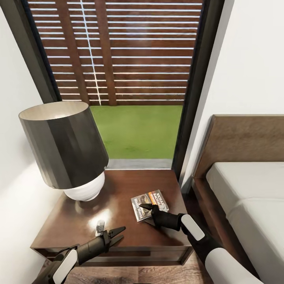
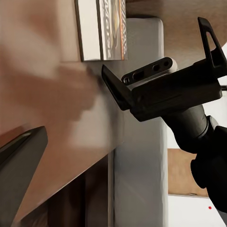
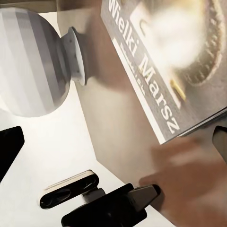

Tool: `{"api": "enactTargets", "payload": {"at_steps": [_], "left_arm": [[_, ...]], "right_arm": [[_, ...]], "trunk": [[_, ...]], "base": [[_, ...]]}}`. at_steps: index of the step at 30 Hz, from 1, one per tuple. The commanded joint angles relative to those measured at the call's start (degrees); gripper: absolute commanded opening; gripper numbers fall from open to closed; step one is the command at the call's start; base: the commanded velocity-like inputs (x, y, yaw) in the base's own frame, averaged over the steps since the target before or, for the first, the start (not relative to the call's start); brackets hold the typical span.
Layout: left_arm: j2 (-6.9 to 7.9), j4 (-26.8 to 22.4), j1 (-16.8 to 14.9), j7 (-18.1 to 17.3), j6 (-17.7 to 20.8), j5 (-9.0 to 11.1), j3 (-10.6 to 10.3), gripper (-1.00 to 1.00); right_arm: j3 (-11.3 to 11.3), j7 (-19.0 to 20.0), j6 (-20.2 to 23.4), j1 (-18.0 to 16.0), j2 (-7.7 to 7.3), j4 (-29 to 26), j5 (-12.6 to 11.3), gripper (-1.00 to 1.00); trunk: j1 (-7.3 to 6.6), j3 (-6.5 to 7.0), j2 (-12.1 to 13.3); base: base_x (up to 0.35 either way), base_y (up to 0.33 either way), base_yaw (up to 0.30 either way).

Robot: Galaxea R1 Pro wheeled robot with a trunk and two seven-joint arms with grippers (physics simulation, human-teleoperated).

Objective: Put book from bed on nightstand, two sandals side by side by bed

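Lying flat on the nightstand surface [image 1: 79,225] beside the lamp [image 1: 67,150] and left of the bed [image 1: 244,197], the book [image 1: 149,204] sat under your right gripper [image 1: 148,211], fingers spread and released, while your left gripper [image 1: 118,232] hovered open nearby.
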Motion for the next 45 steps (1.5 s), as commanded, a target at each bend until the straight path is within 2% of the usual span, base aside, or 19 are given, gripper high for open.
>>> {"api": "enactTargets", "payload": {"at_steps": [1,31,45], "left_arm": [[0.07,0.03,-0.03,0.12,0.06,0.25,-0.21,1.0],[0.05,0.03,-0.03,0.12,0.02,0.26,-0.21,1.0],[-1.13,0.17,-0.03,0.21,-0.01,0.09,-0.21,1.0]], "right_arm": [[0.03,0.31,0.08,-0.03,-0.01,0.03,0.26,1.0],[0.03,0.35,0.08,-0.03,-0.01,0.03,0.26,1.0],[0.03,0.36,0.08,-0.03,-0.01,0.03,0.26,1.0]], "trunk": [[-0.01,-0.05,-0.02],[-0.01,-0.05,-0.02],[-0.04,0.17,0.0]], "base": [[0.0,0.0,0.0],[-0.039,0.0,0.0],[0.0,0.0,0.0]]}}
